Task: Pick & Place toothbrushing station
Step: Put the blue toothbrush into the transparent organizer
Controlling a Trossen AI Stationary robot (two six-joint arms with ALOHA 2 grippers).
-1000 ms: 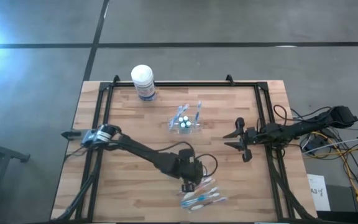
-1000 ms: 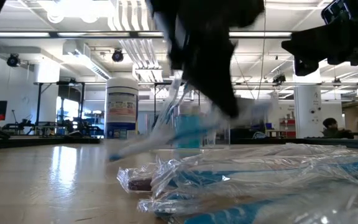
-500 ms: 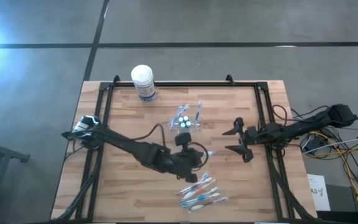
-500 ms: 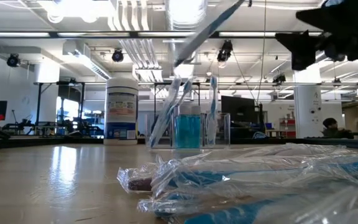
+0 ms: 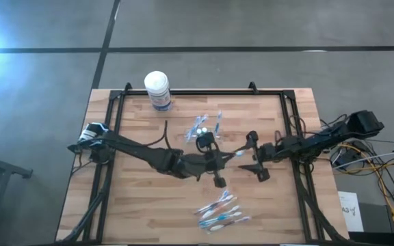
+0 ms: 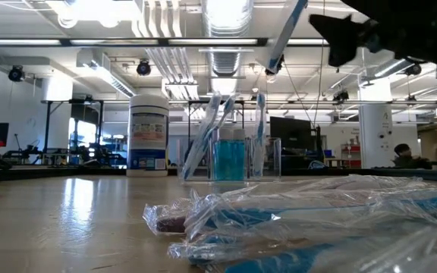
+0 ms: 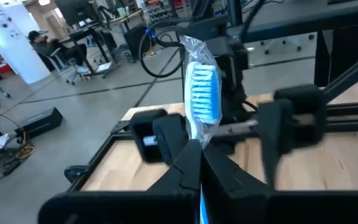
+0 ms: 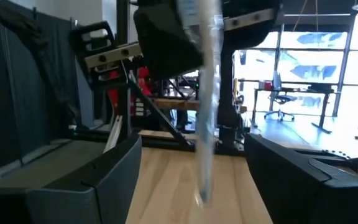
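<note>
My left gripper [image 5: 223, 162] is shut on a plastic-wrapped blue-white toothbrush [image 7: 201, 93] above the table's middle. The brush's handle stands between the open fingers of my right gripper [image 5: 253, 154], which touch nothing; it also shows in the right wrist view [image 8: 207, 106]. The clear cup [image 5: 204, 134] stands upright on the table farther back, with several toothbrushes and white-capped tubes standing in it. More wrapped toothbrushes [image 5: 221, 212] lie in a pile near the table's near edge. My left gripper pinches the toothbrush's wrapped handle [image 7: 197, 146] between its two fingers. The fingers come about level from the table's left and lie across the brush. The brush sticks out above and below the fingertips, head up, tilted and lifted clear of the table.
A white-lidded canister with a blue label [image 5: 157, 89] stands at the far left of the table. A black frame [image 5: 197, 93] runs along the table's edges. Bare wood lies on the near left [image 5: 135, 205].
My left gripper has risen from the pile at the near edge with one wrapped toothbrush. It has carried it toward the far and right, up to my right gripper. My right gripper has shifted a little toward the table's left.
</note>
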